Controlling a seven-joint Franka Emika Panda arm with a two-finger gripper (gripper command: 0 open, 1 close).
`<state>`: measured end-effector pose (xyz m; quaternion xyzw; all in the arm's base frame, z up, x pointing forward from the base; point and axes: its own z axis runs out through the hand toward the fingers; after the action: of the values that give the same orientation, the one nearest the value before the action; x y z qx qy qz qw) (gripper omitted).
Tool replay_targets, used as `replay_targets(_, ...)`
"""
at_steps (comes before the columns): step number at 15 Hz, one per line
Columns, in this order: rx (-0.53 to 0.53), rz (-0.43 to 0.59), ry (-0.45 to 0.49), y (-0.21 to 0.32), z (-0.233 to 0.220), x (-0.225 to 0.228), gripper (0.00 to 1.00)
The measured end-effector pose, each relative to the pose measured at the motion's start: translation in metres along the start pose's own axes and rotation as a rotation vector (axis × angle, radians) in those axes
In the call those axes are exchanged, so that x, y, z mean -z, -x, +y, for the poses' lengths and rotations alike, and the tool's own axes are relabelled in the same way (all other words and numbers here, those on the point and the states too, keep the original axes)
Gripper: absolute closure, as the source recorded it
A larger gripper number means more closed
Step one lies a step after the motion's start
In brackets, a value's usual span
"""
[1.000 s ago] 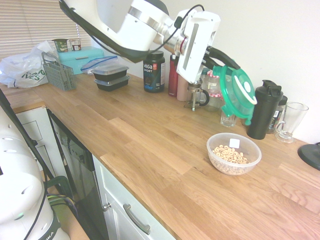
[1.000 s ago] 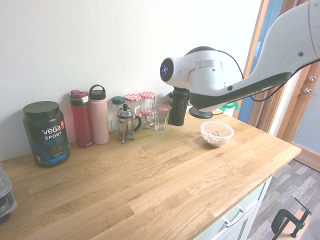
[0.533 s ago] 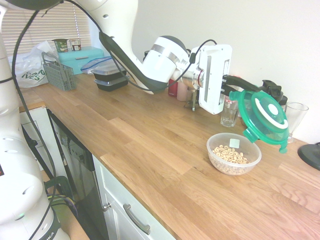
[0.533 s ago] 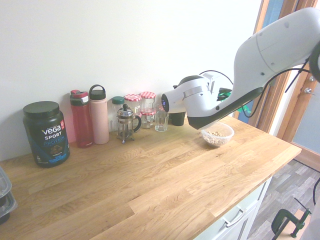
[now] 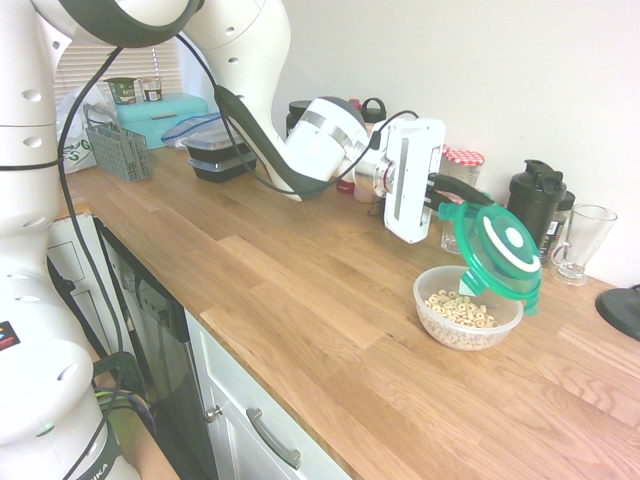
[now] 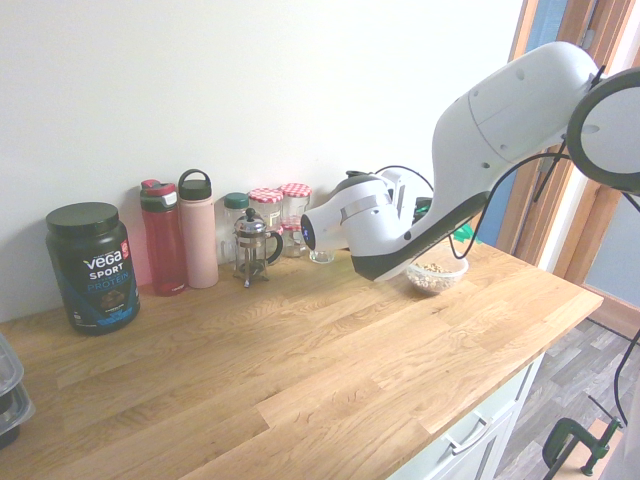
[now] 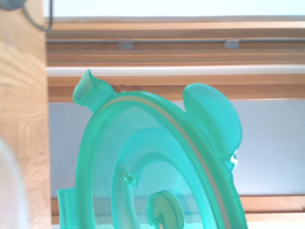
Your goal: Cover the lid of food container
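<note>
The round green lid with white ring marks hangs tilted, nearly on edge, just above the far rim of the food container, a clear bowl of ring cereal on the wooden counter. My gripper is shut on the lid's upper edge, reaching in from the left. The wrist view is filled by the lid's underside, with clip tabs at its rim. From the other side, the arm hides most of the lid; only a green sliver shows above the bowl.
Along the wall stand a black shaker bottle, a clear glass, red-capped jars, a French press, bottles and a Vega tub. Black meal-prep boxes sit at the far left.
The arm has swung the lid down and toward the bowl, from high above the glasses to just over the bowl's far rim. The grip stays shut.
</note>
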<state>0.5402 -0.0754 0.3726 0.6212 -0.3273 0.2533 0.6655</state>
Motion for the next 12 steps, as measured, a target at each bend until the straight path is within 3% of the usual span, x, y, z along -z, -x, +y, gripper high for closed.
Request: replay_targets(12,0.035,-0.011,0.015,0.025,-0.010,-0.004,1.00)
